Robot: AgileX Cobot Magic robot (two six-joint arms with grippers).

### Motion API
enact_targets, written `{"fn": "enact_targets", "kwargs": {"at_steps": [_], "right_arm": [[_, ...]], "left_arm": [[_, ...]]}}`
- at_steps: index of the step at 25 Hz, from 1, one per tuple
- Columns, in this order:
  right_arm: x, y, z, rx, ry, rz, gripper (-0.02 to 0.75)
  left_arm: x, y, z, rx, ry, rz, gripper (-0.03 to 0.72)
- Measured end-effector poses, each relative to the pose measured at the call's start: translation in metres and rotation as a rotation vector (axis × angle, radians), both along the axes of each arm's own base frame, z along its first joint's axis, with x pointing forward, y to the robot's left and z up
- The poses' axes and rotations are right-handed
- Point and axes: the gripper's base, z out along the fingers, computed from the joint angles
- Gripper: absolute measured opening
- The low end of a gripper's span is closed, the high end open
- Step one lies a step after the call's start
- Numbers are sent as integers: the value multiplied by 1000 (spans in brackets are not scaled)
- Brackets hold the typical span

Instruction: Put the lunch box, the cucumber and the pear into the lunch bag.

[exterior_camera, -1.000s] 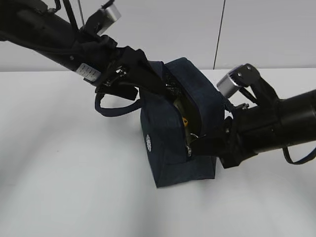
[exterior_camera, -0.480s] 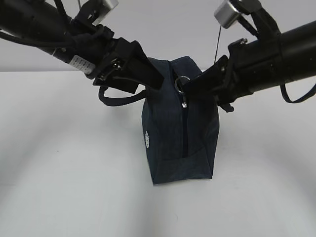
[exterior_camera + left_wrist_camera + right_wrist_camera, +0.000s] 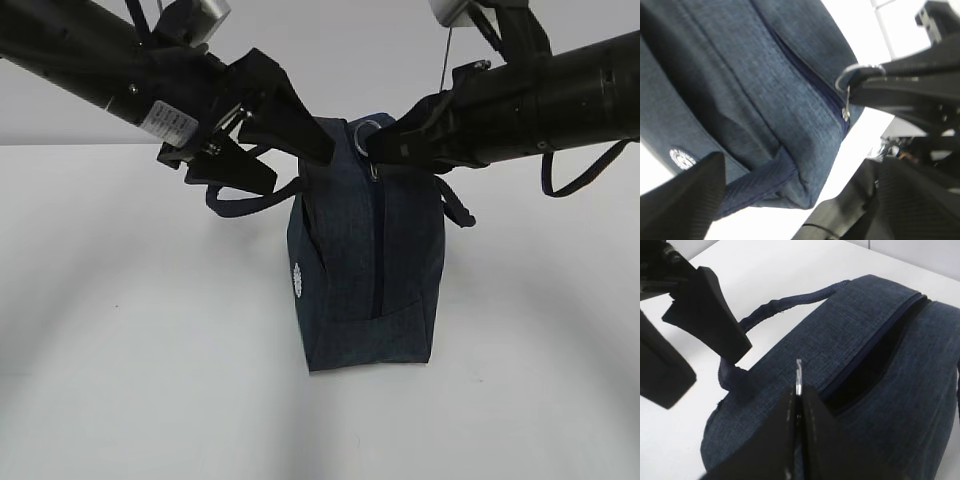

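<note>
The dark navy lunch bag [image 3: 355, 280] stands upright mid-table, its zipper drawn shut up the near face. My right gripper [image 3: 372, 148] is shut on the zipper's ring pull [image 3: 368, 130] at the bag's top; the ring [image 3: 798, 371] sticks out between its closed fingers [image 3: 812, 430]. My left gripper [image 3: 298, 172] stands open at the bag's upper left corner, one finger on each side of the left handle [image 3: 245, 198], holding nothing. The strap [image 3: 757, 185] runs between its fingers [image 3: 682, 200]. Lunch box, cucumber and pear show in no view.
The bag rests on a white table [image 3: 130, 350] with a pale wall behind. Its right handle [image 3: 458, 208] droops under the right arm. A black cable loop [image 3: 590, 165] hangs from that arm. Both arms reach in above the bag from either side.
My right gripper has risen with the ring pull from low on the bag to its top, shutting the zipper over the opening. The left gripper has risen a little.
</note>
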Motion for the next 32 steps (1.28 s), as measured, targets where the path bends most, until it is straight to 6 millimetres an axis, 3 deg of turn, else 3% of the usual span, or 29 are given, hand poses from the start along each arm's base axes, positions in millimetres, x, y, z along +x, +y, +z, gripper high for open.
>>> {"fn": "enact_targets", "kwargs": {"at_steps": [8,15,18,20,25,27,32], "right_arm": [[2,1,-2,10,7,-4,-16],[3,0,-2,7,-1,-8,-16],[3,0,-2,6,-3,-12,-16],[3,0,-2,2,-7,-14,-16],[5,-1,-3,-12,-24,-22,-16],[8,1,-2,-18,-37,-14,-16],[27,5,4,-23,-76,-7,-16]], "left_arm": [[4,0,-1,-16,171,202,592],[-2,-31,-22,9,228,183,591],[-1,-34,-26,13,235,189,559],[0,-33,-26,13,230,196,478],[-1,-33,-27,20,214,181,95],[-1,-33,-27,23,211,176,46],[-2,-32,-28,44,208,153,38]]}}
